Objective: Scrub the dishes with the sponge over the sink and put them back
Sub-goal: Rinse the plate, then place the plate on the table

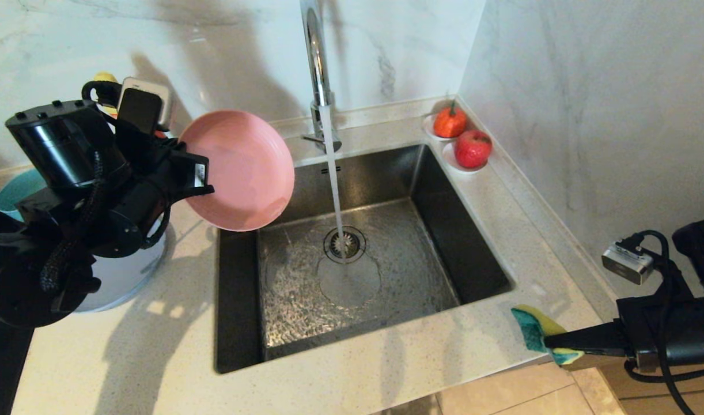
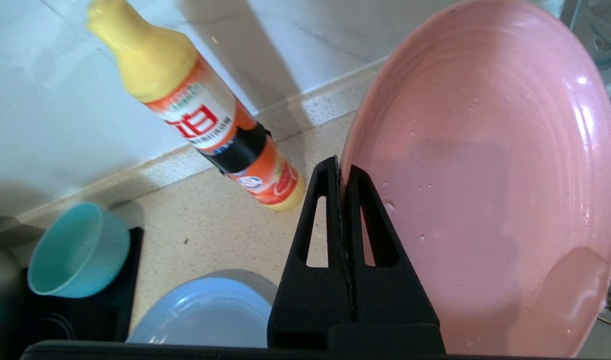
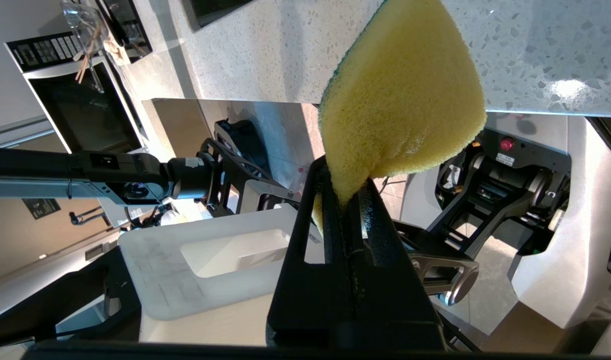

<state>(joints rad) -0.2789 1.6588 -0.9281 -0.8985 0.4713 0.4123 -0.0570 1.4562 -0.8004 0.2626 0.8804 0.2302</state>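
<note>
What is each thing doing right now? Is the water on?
Tap: on, water running into the sink.
Pink plate: held tilted at the sink's left edge, wet with drops.
Left gripper: jaws shut on the pink plate's rim.
Sponge: squeezed, held off the counter's front right edge.
Right gripper: jaws shut on the sponge.
Teal bowl: standing upright, empty.
Pale plate: lying flat on the counter.

White marble-veined walls (image 1: 588, 86) meet in a corner behind a pale speckled stone counter (image 1: 156, 346) — tan floor tiles (image 1: 502, 397) below, and what looks like a built-in oven (image 3: 80, 100) beyond.
</note>
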